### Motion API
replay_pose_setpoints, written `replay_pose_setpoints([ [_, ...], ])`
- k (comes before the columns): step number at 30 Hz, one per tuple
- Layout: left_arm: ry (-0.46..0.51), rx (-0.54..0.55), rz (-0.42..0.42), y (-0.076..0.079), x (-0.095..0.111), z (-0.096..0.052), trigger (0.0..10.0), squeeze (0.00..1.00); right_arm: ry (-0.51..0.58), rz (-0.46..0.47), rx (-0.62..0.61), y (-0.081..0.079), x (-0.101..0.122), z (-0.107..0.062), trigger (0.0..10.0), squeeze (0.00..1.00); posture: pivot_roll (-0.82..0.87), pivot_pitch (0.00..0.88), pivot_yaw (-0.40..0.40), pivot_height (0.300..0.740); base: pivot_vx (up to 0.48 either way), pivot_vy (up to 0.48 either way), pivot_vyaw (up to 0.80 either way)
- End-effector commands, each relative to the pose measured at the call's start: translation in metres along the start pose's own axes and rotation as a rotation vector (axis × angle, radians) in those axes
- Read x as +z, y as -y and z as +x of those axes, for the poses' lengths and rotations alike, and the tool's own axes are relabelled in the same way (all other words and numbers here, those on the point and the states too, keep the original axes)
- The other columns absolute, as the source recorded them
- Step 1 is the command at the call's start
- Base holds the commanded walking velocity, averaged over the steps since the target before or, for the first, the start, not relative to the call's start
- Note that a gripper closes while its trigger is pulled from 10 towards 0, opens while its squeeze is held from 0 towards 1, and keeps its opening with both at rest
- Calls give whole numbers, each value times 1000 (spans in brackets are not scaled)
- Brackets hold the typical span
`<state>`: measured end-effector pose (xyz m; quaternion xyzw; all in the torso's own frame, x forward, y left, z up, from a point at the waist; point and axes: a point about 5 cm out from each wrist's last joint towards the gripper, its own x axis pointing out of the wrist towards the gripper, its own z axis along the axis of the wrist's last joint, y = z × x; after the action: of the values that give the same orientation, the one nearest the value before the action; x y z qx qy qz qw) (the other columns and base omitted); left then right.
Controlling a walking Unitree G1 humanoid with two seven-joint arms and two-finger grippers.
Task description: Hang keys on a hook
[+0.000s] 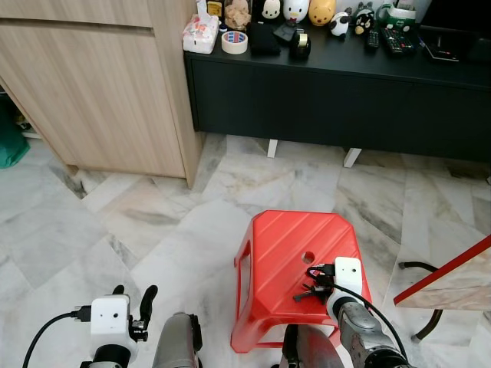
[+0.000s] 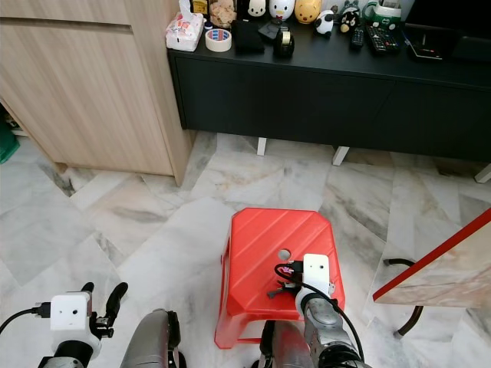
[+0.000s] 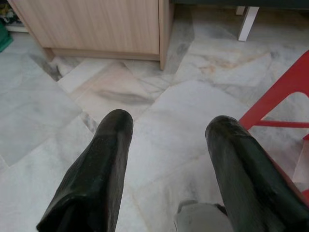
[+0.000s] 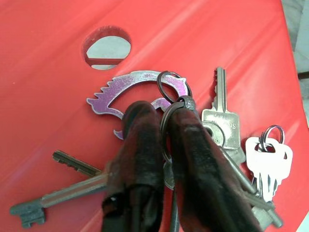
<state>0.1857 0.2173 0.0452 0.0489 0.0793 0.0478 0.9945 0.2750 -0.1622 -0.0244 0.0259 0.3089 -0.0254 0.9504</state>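
Right gripper [image 4: 161,145] is down on the red plastic stool [image 1: 284,245], its two black fingers nearly together and pinched on the steel ring of the bunch of silver keys with a purple metal fob [image 4: 193,130]. I judge the bunch lies there because the flat seat offers a handy pickup spot. Keys fan out flat to both sides of my fingers; just beyond them is the seat's round hole [image 4: 107,47]. Left gripper [image 1: 132,305] hangs idle, spread wide, over the marble floor [image 1: 153,215]. I see no hook.

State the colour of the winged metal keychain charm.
Purple winged metal keychain charm; clearest in the right wrist view.
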Motion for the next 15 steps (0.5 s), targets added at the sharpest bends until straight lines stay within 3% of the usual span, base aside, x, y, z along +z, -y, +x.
replay_pose_setpoints([
  [1, -34, -2, 19, -1, -7, -3, 10000, 0, 1, 8, -14, 2, -3, -1, 0, 0, 133, 158, -96, 625, 0, 0, 0],
  [7, -30, -3, 21, 0, -7, -1, 10000, 0, 27, 18, -19, 2, 1, -1, 0, 0, 134, 152, -97, 625, 0, 0, 0],
  [15, -21, 2, 24, -1, -6, 5, 10000, 0, 166, 51, 11, -4, 19, -1, 0, 0, 133, 128, -99, 625, 0, 0, 0],
])
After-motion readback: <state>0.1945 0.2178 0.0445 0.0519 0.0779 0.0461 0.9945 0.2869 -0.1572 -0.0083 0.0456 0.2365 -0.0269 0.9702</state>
